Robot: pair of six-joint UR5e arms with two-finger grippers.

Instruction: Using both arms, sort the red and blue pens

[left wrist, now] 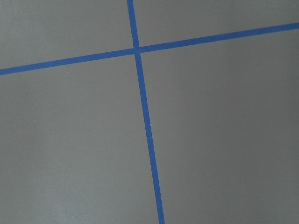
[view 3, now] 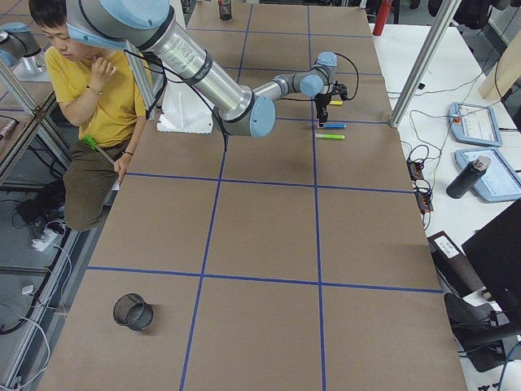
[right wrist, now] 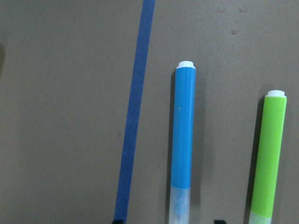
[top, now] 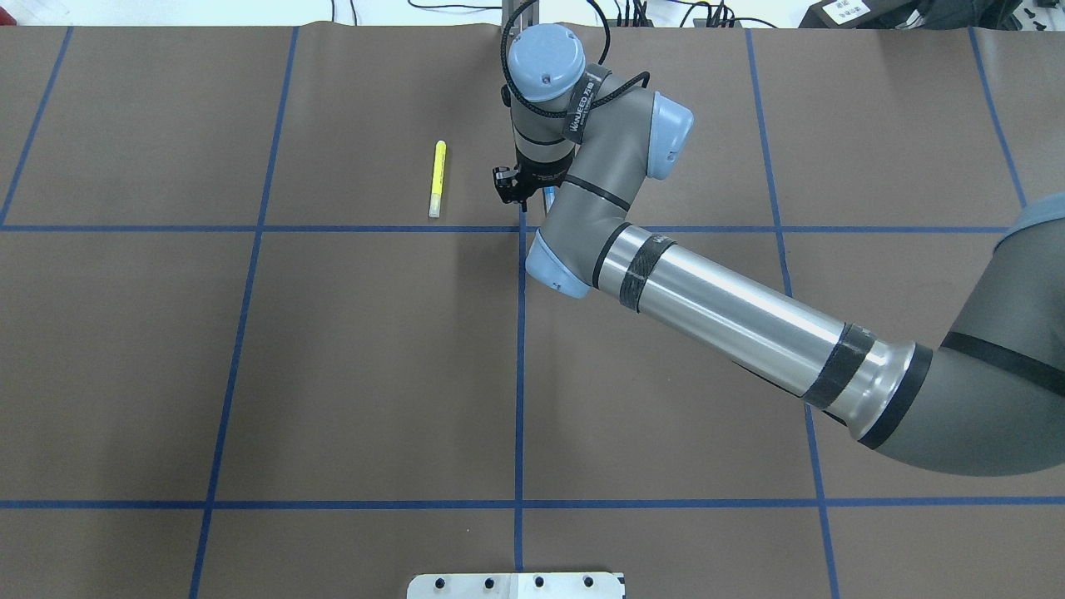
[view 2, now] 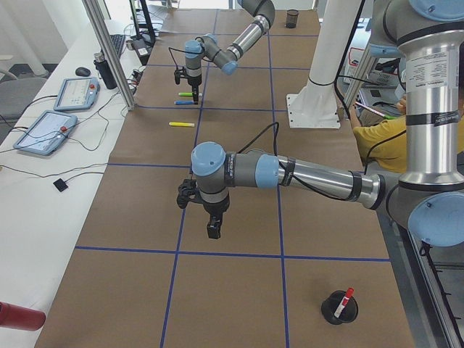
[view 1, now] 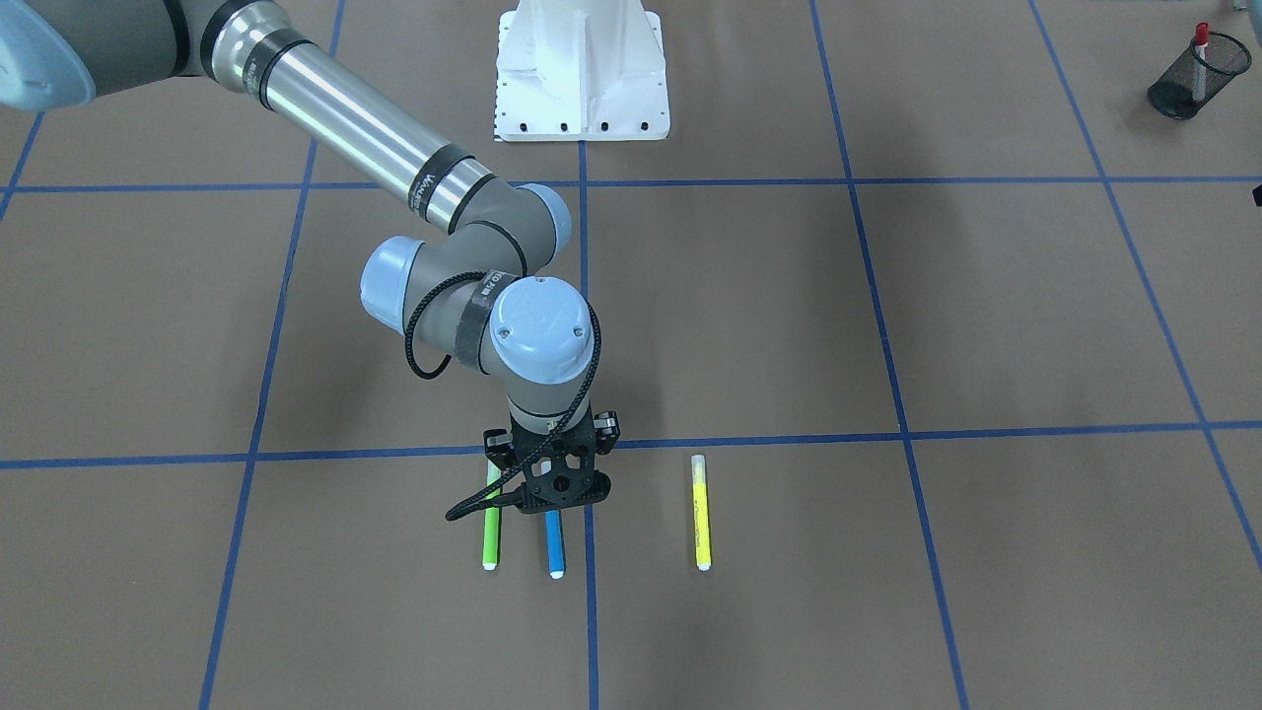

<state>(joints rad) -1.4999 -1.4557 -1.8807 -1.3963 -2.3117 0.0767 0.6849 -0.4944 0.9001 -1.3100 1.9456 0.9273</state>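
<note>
The sky-blue pen (view 1: 555, 544) lies on the brown table cover between a lime-green marker (view 1: 490, 537) and a yellow marker (view 1: 701, 513). My right gripper (view 1: 552, 505) hangs just over the blue pen's clear-cap end, open. In the right wrist view the blue pen (right wrist: 183, 140) runs between the two fingertips (right wrist: 119, 220) without touching them. The red pen (view 1: 1200, 39) stands in a black mesh cup (view 1: 1181, 87) at the table's left end. My left gripper (view 2: 211, 226) hovers above bare cover near that cup (view 2: 340, 307); I cannot tell whether it is open or shut.
A second black mesh cup (view 3: 133, 311) stands empty at the table's right end. The white pedestal (view 1: 582, 69) sits at the robot's side of the table. A person in a yellow shirt (view 3: 91, 94) sits beside the table. Blue tape lines cross the cover.
</note>
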